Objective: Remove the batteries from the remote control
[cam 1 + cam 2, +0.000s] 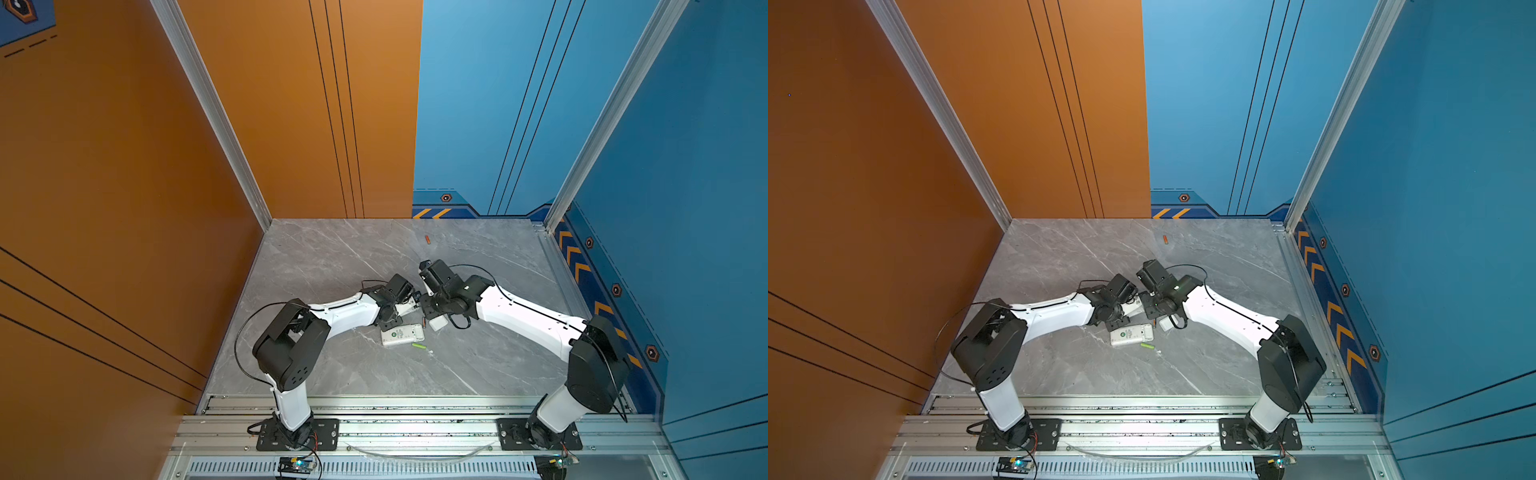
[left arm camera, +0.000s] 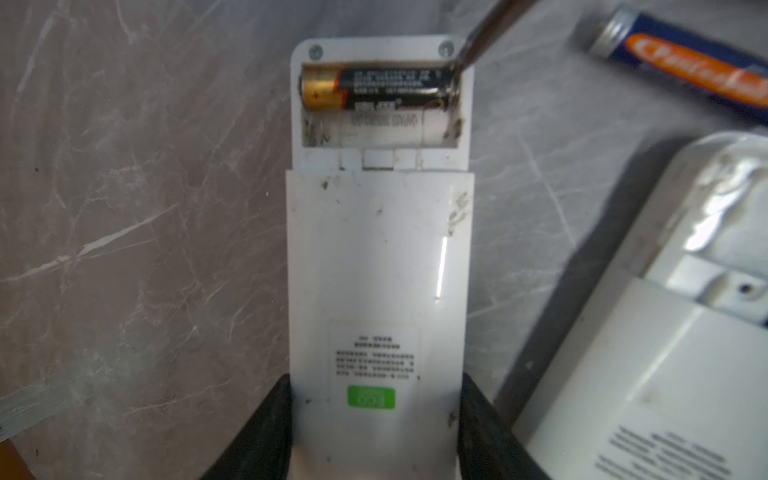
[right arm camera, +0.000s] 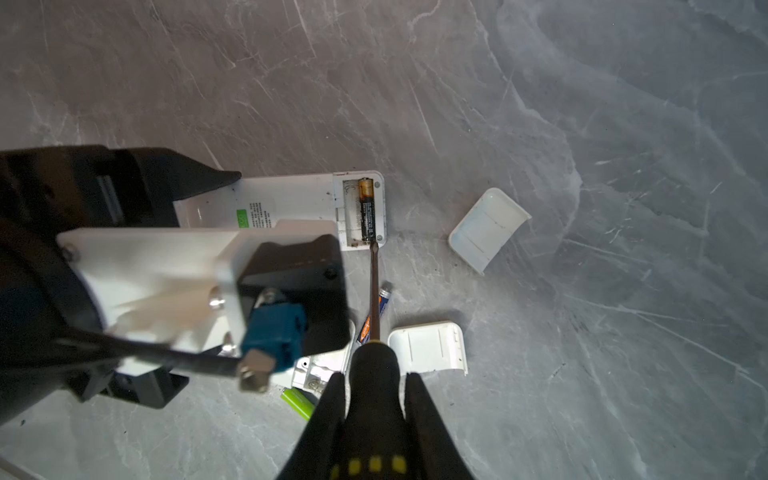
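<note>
**One left to pry out**

The black-and-gold battery (image 2: 378,89) lies in the open bay of the remote control (image 2: 380,270), the tip of the screwdriver (image 3: 374,361) at its end. Our right claw (image 3: 374,399) clamps the screwdriver, our left claw (image 2: 376,419) the remote control. Next, we judge, a gentle upward lever.

Our left arm (image 1: 345,312) and right arm (image 1: 523,313) both rise from the near edge of the worktop (image 1: 332,257), elbows bent. Their forearms converge toward its middle until the wrists nearly meet. Our left gripper (image 2: 376,386) stands half spread, its fingers pressed against the sides of the white remote (image 2: 376,249). Our right gripper (image 3: 374,386) is nearly closed, clamped on the handle of the screwdriver (image 3: 375,291).
</note>
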Motion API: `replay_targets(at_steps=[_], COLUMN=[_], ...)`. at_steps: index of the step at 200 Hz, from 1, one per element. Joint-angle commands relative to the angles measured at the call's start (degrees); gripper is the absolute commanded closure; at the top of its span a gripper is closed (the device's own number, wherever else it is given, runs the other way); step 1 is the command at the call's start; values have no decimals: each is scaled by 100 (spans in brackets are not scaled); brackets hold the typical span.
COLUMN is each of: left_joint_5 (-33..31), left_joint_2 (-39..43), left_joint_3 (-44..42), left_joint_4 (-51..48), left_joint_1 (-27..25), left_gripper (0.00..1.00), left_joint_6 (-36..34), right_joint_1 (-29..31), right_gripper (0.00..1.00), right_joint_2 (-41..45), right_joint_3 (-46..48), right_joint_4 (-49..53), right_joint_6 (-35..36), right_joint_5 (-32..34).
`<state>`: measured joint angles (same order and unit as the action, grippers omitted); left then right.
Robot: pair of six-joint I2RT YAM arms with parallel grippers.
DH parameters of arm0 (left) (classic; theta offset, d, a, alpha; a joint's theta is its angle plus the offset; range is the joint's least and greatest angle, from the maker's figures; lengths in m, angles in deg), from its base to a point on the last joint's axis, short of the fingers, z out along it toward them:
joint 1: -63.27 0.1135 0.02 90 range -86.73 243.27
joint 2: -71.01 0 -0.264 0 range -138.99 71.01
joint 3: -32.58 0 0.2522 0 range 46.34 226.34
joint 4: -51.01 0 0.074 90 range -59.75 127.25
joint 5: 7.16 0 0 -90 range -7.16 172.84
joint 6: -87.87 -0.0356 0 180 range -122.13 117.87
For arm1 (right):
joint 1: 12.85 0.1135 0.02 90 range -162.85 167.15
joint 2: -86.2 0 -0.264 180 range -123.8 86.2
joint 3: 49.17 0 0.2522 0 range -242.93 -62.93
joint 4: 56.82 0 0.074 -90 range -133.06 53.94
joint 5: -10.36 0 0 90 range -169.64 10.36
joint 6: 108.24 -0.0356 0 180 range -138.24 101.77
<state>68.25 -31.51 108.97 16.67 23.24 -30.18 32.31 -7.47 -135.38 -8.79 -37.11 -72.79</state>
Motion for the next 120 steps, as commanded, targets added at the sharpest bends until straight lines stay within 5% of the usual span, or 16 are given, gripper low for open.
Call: replay_targets(at_steps=[1, 31, 120], left_joint_5=[73, 97, 49], left_joint_2=[122, 127, 101], left_joint_3=[38, 52, 107], left_joint_4=[-151, -184, -223], left_joint_1=[-39, -45, -40], left_gripper=[89, 89, 89], left_joint_6=[-16, -1, -52], right_joint_1=[159, 194, 245], right_gripper=[100, 100, 100], right_joint_2=[-43, 219, -39], right_joint_3=[212, 484, 60], right_joint_4=[-237, -736, 46], right_joint_6=[-196, -422, 243], right_joint_5=[398, 477, 706])
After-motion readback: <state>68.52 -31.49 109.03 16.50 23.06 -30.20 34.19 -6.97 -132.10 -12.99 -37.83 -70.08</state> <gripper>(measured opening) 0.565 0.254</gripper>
